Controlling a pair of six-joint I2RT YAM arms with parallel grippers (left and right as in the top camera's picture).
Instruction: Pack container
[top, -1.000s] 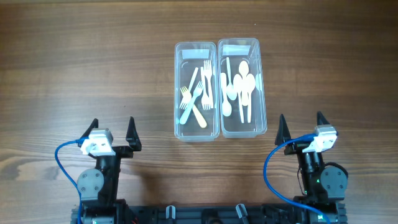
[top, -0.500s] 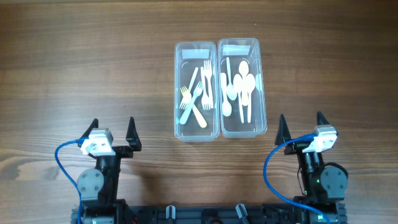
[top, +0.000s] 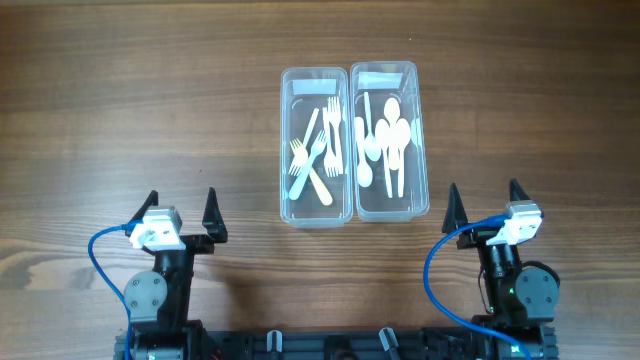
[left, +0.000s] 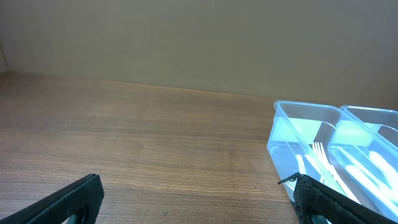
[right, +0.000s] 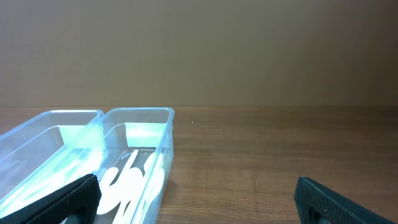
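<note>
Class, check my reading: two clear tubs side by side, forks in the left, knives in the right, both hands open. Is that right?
No: the right tub holds spoons, not knives, as the overhead view shows. The left tub holds forks; the left hand and right hand are open.

You cannot read any words, numbers or signs here. The left clear box (top: 284, 150) has a pale strip (top: 316, 86) at its far end, and so does the right clear box (top: 427, 150), but any writing there is too small for you to read.
</note>
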